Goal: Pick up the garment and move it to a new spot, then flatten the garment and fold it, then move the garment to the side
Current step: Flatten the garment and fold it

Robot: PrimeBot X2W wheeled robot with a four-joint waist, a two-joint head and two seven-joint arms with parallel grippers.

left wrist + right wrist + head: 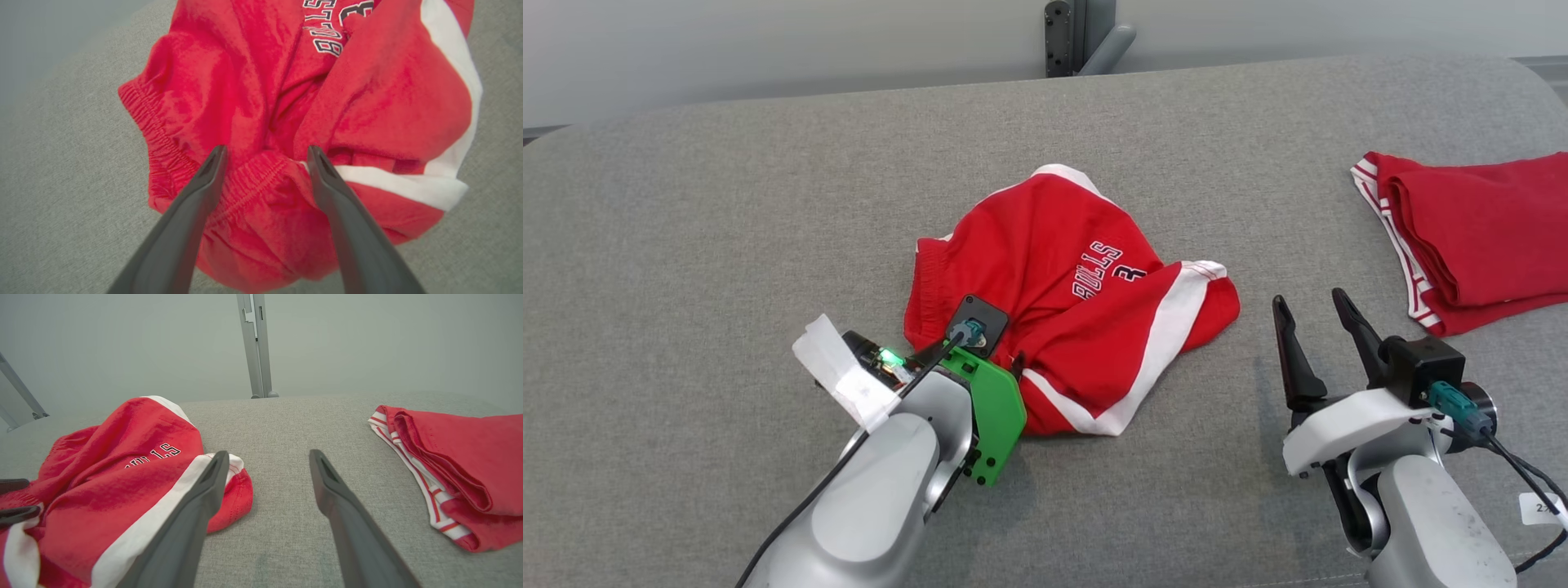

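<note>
The garment [1062,269] is a pair of red shorts with white side stripes and dark lettering, lying crumpled in the middle of the grey padded table [768,204]. My left gripper [992,351] is down at the near left edge of the shorts. In the left wrist view it [265,153] is open, its two fingers standing either side of a bunched fold of the elastic waistband on the garment [261,102]. My right gripper [1311,300] is open to the right of the shorts, over bare table, nothing between its fingers [268,454]. The garment [122,477] lies to its left.
A second red garment [1478,237] with red-and-white striped trim lies folded at the table's right edge, also in the right wrist view [457,465]. A grey metal post [1078,37] stands behind the table's far edge. Bare table surrounds the shorts on the left and the near side.
</note>
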